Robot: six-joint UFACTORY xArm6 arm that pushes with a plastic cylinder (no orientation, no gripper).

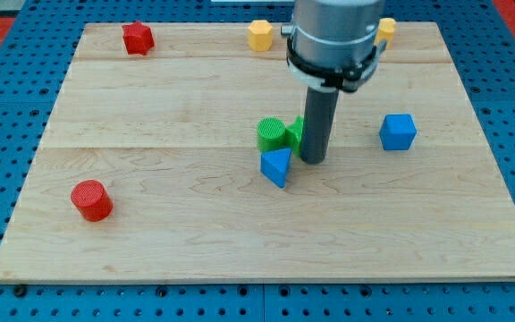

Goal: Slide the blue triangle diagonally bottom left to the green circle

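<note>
The blue triangle [276, 166] lies near the middle of the wooden board [195, 224]. The green circle [272, 133] stands just above it, almost touching. A second green block [295, 131] sits right of the circle, partly hidden behind my rod. My tip [313, 160] rests on the board just right of the blue triangle, close to its right corner and below the second green block.
A blue cube [398, 131] is at the view's right. A red cylinder [91, 199] is at the lower left. A red star-like block [138, 38] is at the top left. A yellow block [259, 35] and another yellow block [386, 30] are along the top edge.
</note>
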